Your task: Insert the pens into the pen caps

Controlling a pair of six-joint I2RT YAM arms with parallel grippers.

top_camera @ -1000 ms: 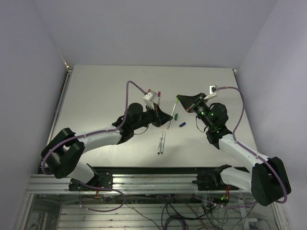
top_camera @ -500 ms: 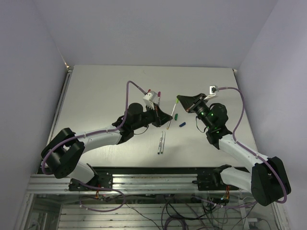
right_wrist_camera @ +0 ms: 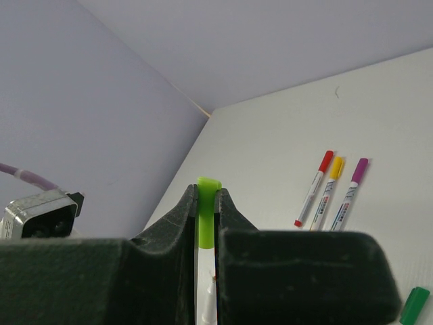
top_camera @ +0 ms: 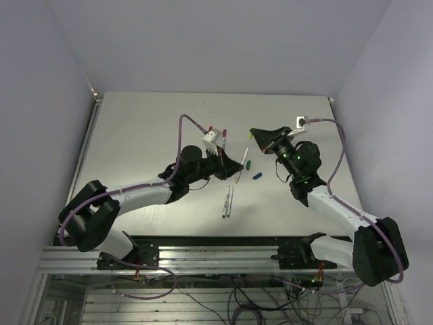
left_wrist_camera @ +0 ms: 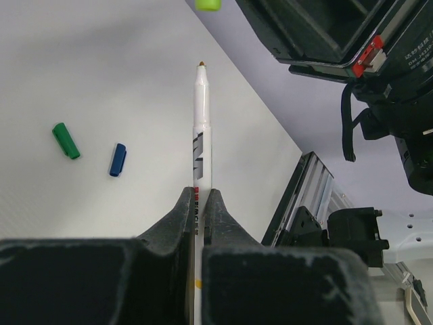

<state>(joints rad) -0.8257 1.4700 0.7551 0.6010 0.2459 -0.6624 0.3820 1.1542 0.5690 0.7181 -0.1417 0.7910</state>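
Your left gripper (left_wrist_camera: 199,198) pinches a pen (left_wrist_camera: 201,128), rear end hidden; your right gripper (right_wrist_camera: 206,200) clamps a half-buried lime cap (right_wrist_camera: 208,220).

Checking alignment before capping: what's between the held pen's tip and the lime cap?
Nothing. In the left wrist view, the stretch between the tip of the pen and the lime cap is bare.

A pale, off-white table (top_camera: 149,122) fills the middle of the top view, boxed in by plain lilac walls (top_camera: 216,40) at the upper, left and right sides of the frame. Along the bottom edge of the table runs a silver metal rail frame (top_camera: 223,261). Below it, at the foot of the picture, hangs a loose tangle of dark wires (top_camera: 264,298).
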